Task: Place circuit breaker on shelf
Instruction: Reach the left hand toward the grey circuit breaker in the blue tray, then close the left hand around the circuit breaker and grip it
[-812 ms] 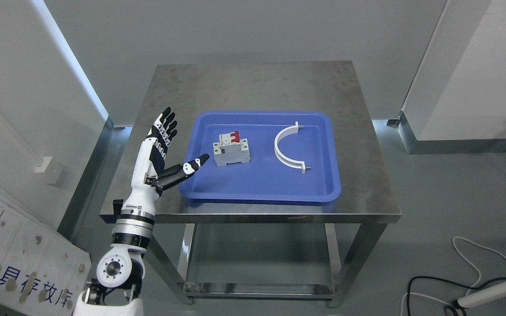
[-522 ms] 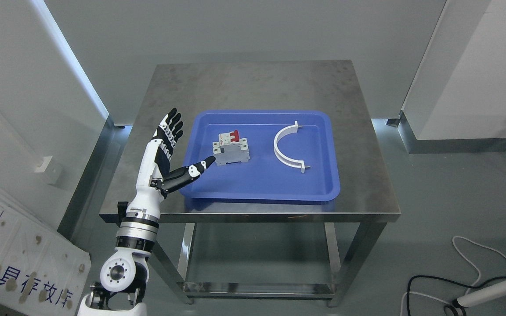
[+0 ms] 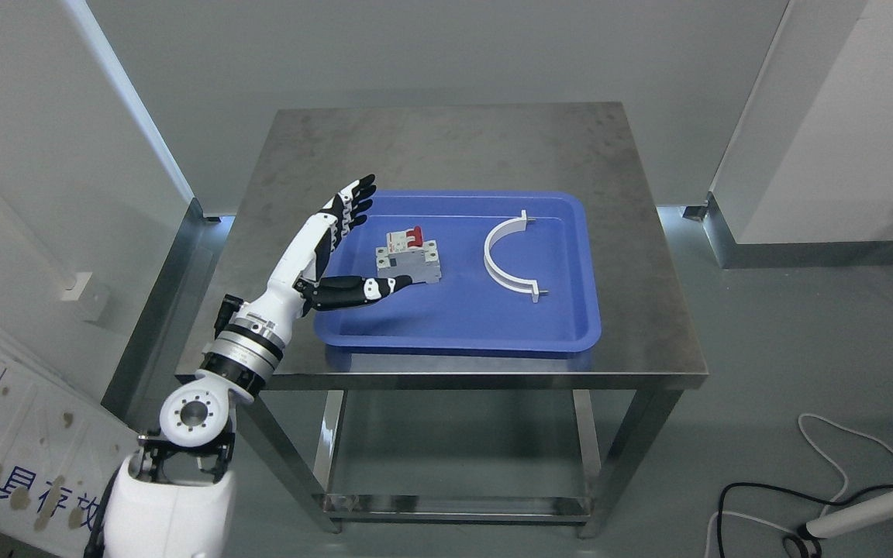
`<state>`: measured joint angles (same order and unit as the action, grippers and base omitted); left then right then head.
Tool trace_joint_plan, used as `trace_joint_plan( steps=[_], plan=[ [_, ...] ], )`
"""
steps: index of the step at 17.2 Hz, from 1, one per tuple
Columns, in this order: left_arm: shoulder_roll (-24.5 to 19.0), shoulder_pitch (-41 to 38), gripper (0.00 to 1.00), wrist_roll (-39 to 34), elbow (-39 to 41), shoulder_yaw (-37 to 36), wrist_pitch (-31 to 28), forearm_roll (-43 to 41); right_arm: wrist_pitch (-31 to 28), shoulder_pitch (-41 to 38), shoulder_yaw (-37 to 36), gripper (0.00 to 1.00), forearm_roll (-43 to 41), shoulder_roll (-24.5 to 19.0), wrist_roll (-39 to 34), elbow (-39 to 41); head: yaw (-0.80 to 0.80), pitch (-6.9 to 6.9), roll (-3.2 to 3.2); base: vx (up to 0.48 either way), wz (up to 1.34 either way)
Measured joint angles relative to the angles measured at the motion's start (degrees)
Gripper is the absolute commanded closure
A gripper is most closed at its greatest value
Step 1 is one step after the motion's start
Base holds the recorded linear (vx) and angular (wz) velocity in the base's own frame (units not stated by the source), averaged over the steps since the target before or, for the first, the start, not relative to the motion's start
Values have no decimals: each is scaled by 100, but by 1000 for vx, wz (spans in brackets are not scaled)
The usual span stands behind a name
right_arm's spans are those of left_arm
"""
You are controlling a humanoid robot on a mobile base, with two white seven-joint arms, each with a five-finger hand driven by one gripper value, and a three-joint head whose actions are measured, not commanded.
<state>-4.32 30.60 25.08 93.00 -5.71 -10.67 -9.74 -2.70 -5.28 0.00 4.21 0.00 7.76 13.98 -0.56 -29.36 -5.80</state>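
Now my left hand (image 3: 338, 256) is splayed, holding nothing, thumb at the near side of the circuit breaker (image 3: 408, 261) in the blue tray (image 3: 493, 329) — should centre, then pinch its sides

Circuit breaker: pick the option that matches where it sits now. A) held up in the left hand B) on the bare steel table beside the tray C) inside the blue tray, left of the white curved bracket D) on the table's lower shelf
C: the circuit breaker rests on the floor of the blue tray, left of the white curved bracket; the left hand is open around its left side, not holding it.
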Motion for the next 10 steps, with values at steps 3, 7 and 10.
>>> trace_joint_plan(
  steps=[3, 7, 10],
  plan=[
    [-85, 383, 7, 350, -163, -80, -391, -745, 0, 1, 0, 0, 0, 0, 0, 0, 0, -2, 0, 12, -16],
    [-153, 605, 14, 500, -364, -168, -535, -1445, 0, 0, 0, 0, 0, 0, -15, 0, 0, -2, 0, 0, 0],
    [-159, 660, 20, 585, -474, -232, -550, -1723, 0, 1, 0, 0, 0, 0, -20, 0, 0, -2, 0, 8, -14]
  ],
)
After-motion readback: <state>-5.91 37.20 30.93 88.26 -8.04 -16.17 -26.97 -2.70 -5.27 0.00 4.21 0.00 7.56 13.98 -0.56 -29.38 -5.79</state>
